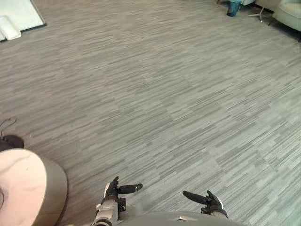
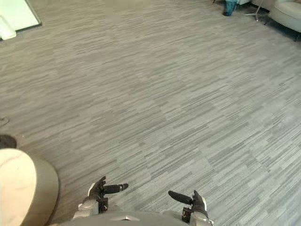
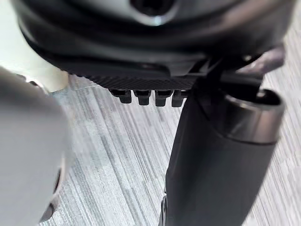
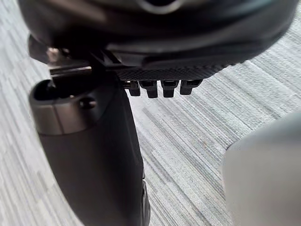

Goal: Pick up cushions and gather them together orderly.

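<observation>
A round beige table (image 1: 28,188) with a pale top stands on the carpet at the lower left, close beside my left arm; its pale edge (image 3: 21,56) also shows past my left hand in the left wrist view. My left hand (image 1: 114,190) hangs low at the bottom edge, open, thumb pointing inward, holding nothing. My right hand (image 1: 211,201) mirrors it at the bottom right, also open and empty. In the wrist views, both the left hand (image 3: 216,160) and the right hand (image 4: 94,155) have only grey carpet beyond their straight fingers.
Grey striped carpet (image 1: 160,94) stretches ahead. A white panel with a small white roll (image 1: 9,28) is at the far left. A pale armchair (image 1: 289,14), a teal object (image 1: 233,8) and a metal stand (image 1: 260,14) are at the far right.
</observation>
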You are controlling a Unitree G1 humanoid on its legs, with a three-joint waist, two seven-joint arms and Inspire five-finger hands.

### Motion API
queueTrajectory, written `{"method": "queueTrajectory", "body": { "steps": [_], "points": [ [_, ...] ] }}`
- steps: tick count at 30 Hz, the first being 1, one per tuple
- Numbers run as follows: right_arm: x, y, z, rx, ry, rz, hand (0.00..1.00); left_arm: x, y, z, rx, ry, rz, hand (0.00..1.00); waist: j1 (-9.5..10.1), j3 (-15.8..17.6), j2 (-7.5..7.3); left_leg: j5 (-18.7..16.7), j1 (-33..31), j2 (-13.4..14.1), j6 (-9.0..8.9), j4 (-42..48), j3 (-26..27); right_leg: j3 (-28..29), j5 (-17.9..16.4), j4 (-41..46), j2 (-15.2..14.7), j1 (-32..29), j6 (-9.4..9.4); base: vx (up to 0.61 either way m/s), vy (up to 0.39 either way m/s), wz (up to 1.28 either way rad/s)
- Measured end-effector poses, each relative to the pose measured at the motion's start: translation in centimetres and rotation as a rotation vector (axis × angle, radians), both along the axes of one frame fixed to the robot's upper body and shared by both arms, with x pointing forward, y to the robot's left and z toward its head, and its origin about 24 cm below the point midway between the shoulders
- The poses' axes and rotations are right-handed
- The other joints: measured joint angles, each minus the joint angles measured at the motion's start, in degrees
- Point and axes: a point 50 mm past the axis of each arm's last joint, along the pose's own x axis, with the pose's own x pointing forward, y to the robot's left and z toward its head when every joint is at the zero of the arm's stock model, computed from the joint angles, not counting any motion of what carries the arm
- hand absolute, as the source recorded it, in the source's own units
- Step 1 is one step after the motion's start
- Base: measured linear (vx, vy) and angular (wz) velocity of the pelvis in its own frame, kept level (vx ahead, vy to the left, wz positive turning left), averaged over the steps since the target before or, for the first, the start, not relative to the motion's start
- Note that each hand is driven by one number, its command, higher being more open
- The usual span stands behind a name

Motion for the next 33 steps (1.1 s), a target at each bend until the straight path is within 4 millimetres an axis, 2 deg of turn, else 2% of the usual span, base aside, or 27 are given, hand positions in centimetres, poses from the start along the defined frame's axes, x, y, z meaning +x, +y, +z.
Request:
{"method": "queueTrajectory", "body": {
  "steps": [1,2,3,6,7,8,9,10,11,14,15,16,17,18,19,20,22,23,24,25,27,28,29,30,31,32,33],
  "points": [
    [0.2,0.1,0.0,0.006,-0.006,0.004,1.0,-0.2,0.2,-0.1,0.006,0.015,-0.004,1.0,-0.2,0.1,0.22,0.0,0.3,0.6,0.01,0.6,1.3,-6.5,-1.8,-0.2,-1.7,-1.0,-1.41,0.19,-0.13,-0.95],
    [0.7,0.6,0.1,0.015,-0.021,0.006,1.0,-0.8,1.2,-0.2,0.032,0.042,0.0,1.0,-0.27,0.9,-1.13,-0.8,1.8,0.8,-0.82,1.8,2.3,-10.4,2.7,-10.4,-2.5,0.4,-3.28,0.21,-0.16,-0.68],
    [0.7,0.5,0.1,0.014,-0.022,0.004,1.0,-1.1,1.4,-0.3,0.039,0.057,-0.001,1.0,-0.7,1.1,-0.73,-1.8,2.0,1.2,-1.15,2.9,2.4,-10.2,3.0,-10.8,-1.7,1.6,-3.04,0.19,-0.133,-0.51],
    [0.2,0.0,0.0,0.005,-0.007,-0.032,1.0,-0.8,1.3,-0.3,0.033,0.054,-0.005,1.0,-0.63,2.2,-0.55,-4.0,1.0,4.2,-0.92,14.7,2.8,-7.9,3.2,-11.7,-0.4,5.3,-3.33,0.31,-0.184,-0.45],
    [0.1,0.1,0.0,0.007,-0.009,-0.04,1.0,-0.7,1.3,-0.2,0.025,0.047,0.006,1.0,-0.5,2.7,-0.33,-4.0,0.1,5.8,-0.95,22.2,2.6,-6.5,3.2,-12.0,0.0,7.5,-3.36,0.22,-0.128,-0.71],
    [0.2,-0.2,0.1,-0.003,-0.025,-0.046,1.0,-0.5,1.0,-0.1,0.013,0.029,0.019,1.0,-0.29,3.1,0.36,-6.7,-3.7,8.2,-0.74,34.0,0.6,-4.2,2.9,-12.2,1.1,10.1,-4.18,0.15,-0.064,-0.63],
    [0.2,-0.3,0.2,-0.006,-0.028,-0.046,1.0,-0.4,0.9,0.0,0.01,0.021,0.024,1.0,-0.21,3.1,0.63,-7.9,-4.6,8.5,-0.37,36.6,-0.3,-3.5,2.7,-12.2,1.4,10.6,-4.5,0.25,-0.009,-0.81],
    [0.6,-0.2,0.3,-0.013,-0.036,-0.038,1.0,-0.2,0.6,0.2,-0.005,-0.007,0.041,1.0,-0.13,3.7,1.77,-12.1,-8.7,8.4,0.74,44.9,-3.9,-0.5,1.7,-12.3,2.5,12.5,-5.98,0.29,0.042,-0.84],
    [0.9,-0.1,0.3,-0.01,-0.039,-0.025,1.0,0.1,0.6,0.3,-0.007,-0.022,0.047,1.0,0.11,3.8,1.85,-14.7,-12.0,7.5,0.62,46.8,-5.4,2.8,1.3,-12.9,3.0,13.9,-6.59,0.31,0.054,-0.98],
    [1.2,0.5,0.3,0.005,-0.045,-0.023,1.0,1.0,0.6,0.7,-0.004,-0.054,0.044,1.0,0.94,4.4,0.82,-15.9,-16.8,4.0,0.3,40.4,-6.4,6.7,1.1,-13.4,1.9,15.8,-6.27,0.22,0.056,-0.85],
    [1.3,0.7,0.3,0.009,-0.047,-0.024,1.0,1.3,0.7,0.9,-0.002,-0.066,0.043,1.0,1.37,4.7,0.24,-15.6,-17.9,2.4,0.27,36.1,-7.2,7.9,0.4,-13.4,1.1,16.6,-5.15,0.28,0.114,-1.1],
    [1.1,0.7,0.3,0.009,-0.045,-0.026,1.0,1.4,0.6,0.9,-0.001,-0.074,0.039,1.0,1.49,4.5,0.39,-12.2,-19.1,0.7,0.17,28.4,-9.8,9.6,-0.9,-13.6,0.3,17.4,-3.33,0.38,0.175,-0.97],
    [1.0,0.5,0.3,0.007,-0.043,-0.025,1.0,1.2,0.6,0.9,0.0,-0.071,0.037,1.0,1.49,4.2,0.76,-10.7,-19.2,0.4,0.16,25.8,-10.6,10.1,-1.2,-13.8,0.3,17.6,-3.06,0.48,0.177,-1.16],
    [0.5,0.5,0.1,0.007,-0.026,-0.032,1.0,1.0,0.8,0.8,0.002,-0.057,0.032,1.0,1.61,3.0,0.46,-5.6,-19.2,-0.3,0.4,25.5,-10.3,12.5,-3.1,-14.4,-0.9,18.7,-1.52,0.45,0.156,-0.77],
    [-0.1,1.1,-0.1,0.025,-0.011,-0.039,1.0,1.1,0.8,0.7,0.006,-0.054,0.029,1.0,0.89,2.0,-0.9,-7.8,-19.1,-1.3,0.63,25.4,-8.9,13.7,-3.1,-13.2,-2.9,17.4,-1.46,0.37,0.109,-0.65],
    [-0.2,1.1,-0.1,0.025,-0.007,-0.04,1.0,1.1,0.9,0.7,0.006,-0.054,0.028,1.0,0.91,1.8,-1.1,-8.1,-19.0,-1.4,0.64,25.4,-8.6,13.9,-3.1,-12.8,-3.1,17.1,-1.46,0.37,0.137,-0.5],
    [-1.1,1.0,-0.3,0.029,0.014,-0.062,1.0,0.5,1.3,0.5,0.016,-0.026,0.033,1.0,1.57,1.0,-2.12,-10.2,-14.4,-2.1,2.2,24.3,-4.0,15.0,-3.1,-1.0,-4.9,13.1,-0.93,0.39,0.128,-0.73],
    [-1.0,1.0,-0.3,0.028,0.01,-0.06,1.0,0.3,1.4,0.4,0.018,-0.018,0.033,1.0,1.49,1.0,-2.28,-10.6,-12.4,-2.4,2.67,23.4,-2.9,14.6,-2.3,4.3,-5.4,11.2,0.46,0.41,0.144,-0.69],
    [-0.8,0.7,-0.1,0.023,-0.004,-0.055,1.0,0.2,1.4,0.4,0.017,-0.011,0.034,1.0,1.48,1.0,-2.27,-11.1,-8.9,-3.0,3.07,21.0,-2.0,14.1,1.1,15.4,-6.0,6.5,5.46,0.42,0.128,-0.6],
    [-0.6,0.5,0.0,0.02,-0.02,-0.055,1.0,0.0,1.3,0.3,0.016,-0.003,0.031,1.0,1.17,1.2,-2.0,-11.8,-6.1,-3.2,3.21,19.2,-1.7,13.2,2.0,24.2,-6.6,2.5,7.52,0.34,0.1,-0.52],
    [-0.2,0.2,0.3,0.014,-0.046,-0.065,1.0,-0.2,1.0,0.1,0.017,0.015,0.015,1.0,0.37,1.4,-1.61,-12.4,-2.2,-3.2,3.13,16.8,-1.5,10.3,0.9,33.7,-7.2,-3.0,5.86,0.39,-0.005,-0.22],
    [0.3,0.0,0.4,0.008,-0.066,-0.065,1.0,-0.4,0.8,-0.1,0.015,0.031,-0.001,1.0,-0.13,1.8,-0.97,-12.3,2.3,-2.8,3.12,13.5,-0.7,6.4,-1.0,35.3,-7.8,-6.6,2.74,0.53,-0.067,-0.27],
    [0.6,-0.1,0.6,0.004,-0.075,-0.061,1.0,-0.6,0.6,-0.2,0.012,0.04,-0.004,1.0,-0.28,2.0,-0.48,-12.3,6.0,-2.0,3.11,10.9,0.3,3.3,-2.4,33.5,-7.9,-9.2,1.1,0.55,-0.131,-0.37],
    [1.1,-0.2,0.7,0.004,-0.096,-0.056,1.0,-0.8,0.6,-0.3,0.011,0.051,-0.003,1.0,-0.56,2.0,-0.29,-12.3,9.3,-0.5,3.1,8.4,1.1,-1.0,-3.5,27.8,-7.7,-13.0,0.46,0.37,-0.125,-0.3],
    [1.2,-0.1,0.7,0.003,-0.099,-0.055,1.0,-0.8,0.6,-0.3,0.011,0.051,-0.002,1.0,-0.59,2.0,-0.29,-12.3,9.6,-0.3,3.1,7.9,1.1,-1.5,-3.5,26.3,-7.6,-13.7,0.48,0.47,-0.183,-0.05],
    [1.8,-0.1,0.9,0.003,-0.113,-0.051,1.0,-0.9,0.6,-0.3,0.014,0.054,-0.01,1.0,-1.43,2.0,-0.45,-12.4,11.2,0.7,2.06,5.8,1.0,-2.5,-2.4,16.8,-7.0,-16.5,1.41,0.48,-0.217,0.19],
    [1.9,-0.1,0.9,0.006,-0.116,-0.051,1.0,-1.1,1.0,-0.4,0.027,0.064,-0.029,1.0,-2.0,1.9,-1.05,-12.8,12.5,0.3,0.48,4.3,0.5,-2.9,3.0,11.1,-6.8,-17.3,-0.68,0.63,-0.293,0.06]
  ]
}}
